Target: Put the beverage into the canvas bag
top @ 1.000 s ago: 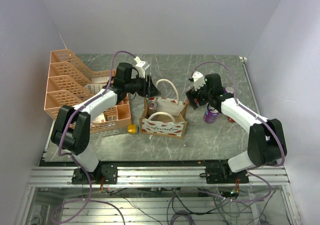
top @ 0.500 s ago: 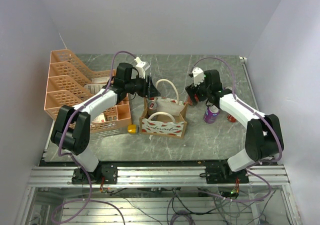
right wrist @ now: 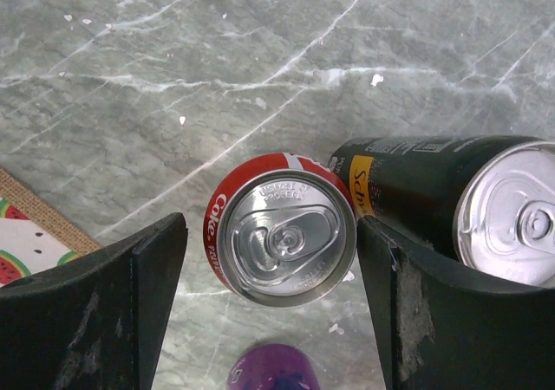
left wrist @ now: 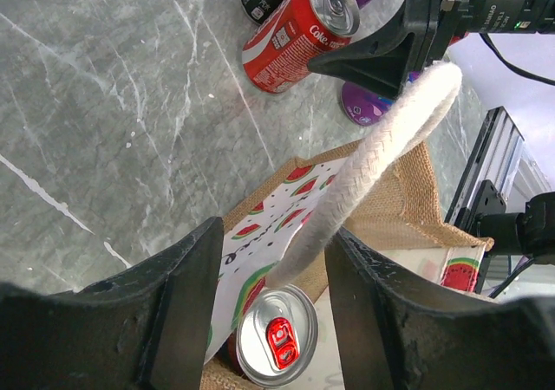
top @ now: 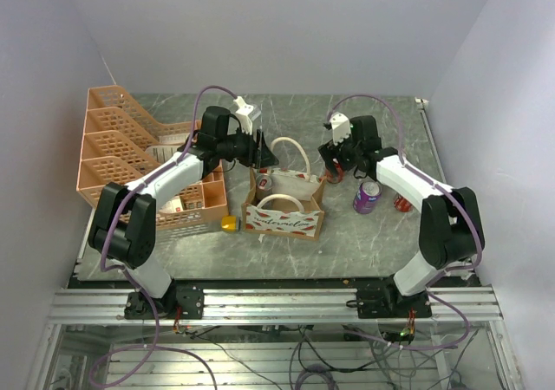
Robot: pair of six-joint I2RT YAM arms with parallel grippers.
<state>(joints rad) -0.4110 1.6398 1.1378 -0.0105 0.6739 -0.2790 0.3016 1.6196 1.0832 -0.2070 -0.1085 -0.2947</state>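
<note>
- Two claws are at work: my right claw (right wrist: 276, 234) is spread wide, and the Coke can (right wrist: 282, 243) stands directly under it, between the fingers, untouched.
- The black can (right wrist: 434, 186) is just beside my right finger. If I descend off-centre, I think the finger knocks it over.
- My left claw (left wrist: 276, 234) is spread loosely around the white handle (left wrist: 381, 139) of the canvas bag (left wrist: 408, 204), so the handle may slip out.
- One can (left wrist: 276, 334) sits inside the bag, so space may be tight.
</note>
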